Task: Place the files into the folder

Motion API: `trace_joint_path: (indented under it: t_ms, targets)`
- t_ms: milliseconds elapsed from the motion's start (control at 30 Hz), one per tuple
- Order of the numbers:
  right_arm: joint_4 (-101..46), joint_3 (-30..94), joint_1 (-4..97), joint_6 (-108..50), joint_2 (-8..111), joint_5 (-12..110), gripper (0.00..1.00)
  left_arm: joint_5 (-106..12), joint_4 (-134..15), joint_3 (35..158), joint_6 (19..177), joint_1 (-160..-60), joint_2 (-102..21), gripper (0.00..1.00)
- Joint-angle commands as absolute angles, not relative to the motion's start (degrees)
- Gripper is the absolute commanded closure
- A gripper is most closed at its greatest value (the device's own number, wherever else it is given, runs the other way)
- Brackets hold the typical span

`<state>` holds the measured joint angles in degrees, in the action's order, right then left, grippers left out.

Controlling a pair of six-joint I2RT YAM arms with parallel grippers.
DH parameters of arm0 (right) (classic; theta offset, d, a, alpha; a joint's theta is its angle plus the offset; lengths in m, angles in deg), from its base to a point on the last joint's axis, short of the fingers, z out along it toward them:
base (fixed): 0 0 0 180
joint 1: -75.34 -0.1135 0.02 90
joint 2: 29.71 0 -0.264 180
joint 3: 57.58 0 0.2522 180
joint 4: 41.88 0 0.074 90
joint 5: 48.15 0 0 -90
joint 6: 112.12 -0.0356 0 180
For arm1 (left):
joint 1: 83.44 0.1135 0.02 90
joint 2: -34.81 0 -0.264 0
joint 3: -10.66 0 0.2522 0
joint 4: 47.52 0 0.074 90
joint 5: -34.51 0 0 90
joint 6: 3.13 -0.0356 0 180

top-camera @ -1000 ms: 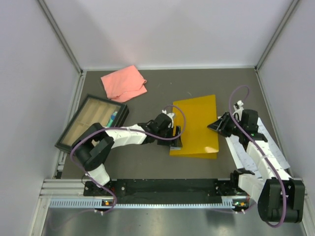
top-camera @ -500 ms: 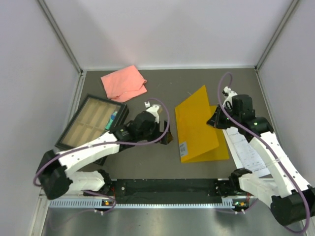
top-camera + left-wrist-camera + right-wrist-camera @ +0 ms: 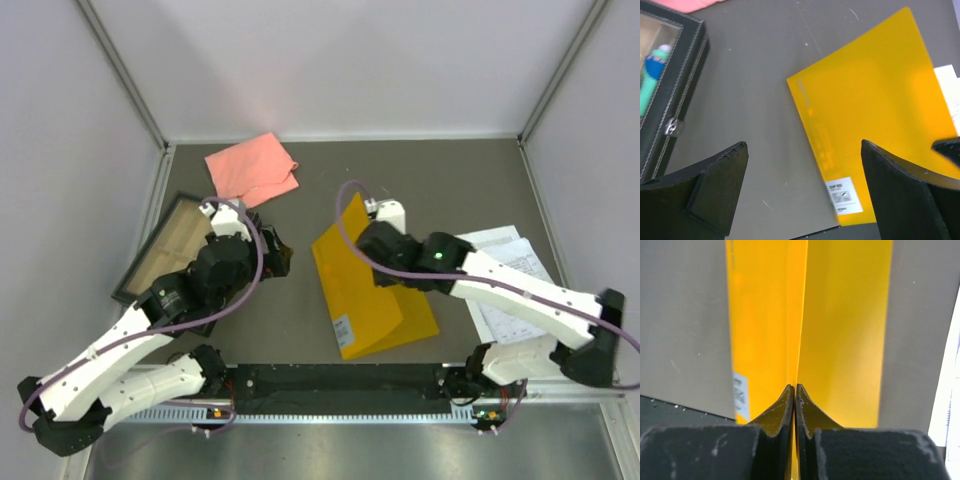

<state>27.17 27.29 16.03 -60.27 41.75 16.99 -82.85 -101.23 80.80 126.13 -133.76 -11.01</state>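
Observation:
The yellow-orange folder (image 3: 405,310) lies mid-table with its cover (image 3: 345,285) lifted and standing on edge, the white barcode label (image 3: 343,329) near its lower end. My right gripper (image 3: 362,240) is shut on the cover's free edge; in the right wrist view its tips (image 3: 795,388) pinch the thin yellow sheet (image 3: 840,325). The files (image 3: 512,280), white printed sheets, lie flat to the right of the folder, partly under the right arm. Left of the folder, my left gripper (image 3: 275,255) hangs open and holds nothing (image 3: 805,192). The folder (image 3: 865,110) shows beyond it.
A black-framed tray (image 3: 172,250) sits at the left, close beside the left gripper (image 3: 670,100). A pink cloth (image 3: 250,168) lies at the back left. Grey walls enclose the table on three sides.
The right gripper closed on the folder's cover and swung it up and to the left, opening the folder. The left arm drew back left toward the tray with its jaws spreading wide.

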Motion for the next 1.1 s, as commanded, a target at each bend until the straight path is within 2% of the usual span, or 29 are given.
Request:
trace_joint_path:
  t_ms: [0, 133, 367, 633, 867, 1067]
  targets:
    - [35.33, 34.74, 7.15, -67.39, 49.90, 2.04, 1.00, -84.51, -104.79, 82.69, 130.54, -133.62, -11.41, 0.02]
    - [30.87, 35.90, 5.03, -65.02, 51.85, 5.18, 1.00, -79.15, -105.84, 89.60, 134.32, -133.53, -17.30, 0.02]
    - [16.62, 29.22, 5.03, -61.85, 45.09, 12.31, 1.00, -75.46, -105.77, 100.35, 138.11, -132.75, -29.24, 0.02]
    - [13.90, 25.88, 5.03, -60.79, 41.31, 14.07, 1.00, -61.14, -92.24, 96.76, 140.75, -129.40, -33.22, 0.06]
    - [10.64, 23.50, 5.03, -59.57, 39.37, 15.48, 1.00, -59.19, -91.08, 96.84, 141.45, -129.49, -36.99, 0.05]
    - [9.59, 23.41, 5.03, -58.51, 39.28, 16.01, 1.00, -60.33, -91.34, 96.31, 142.51, -129.58, -38.66, 0.10]
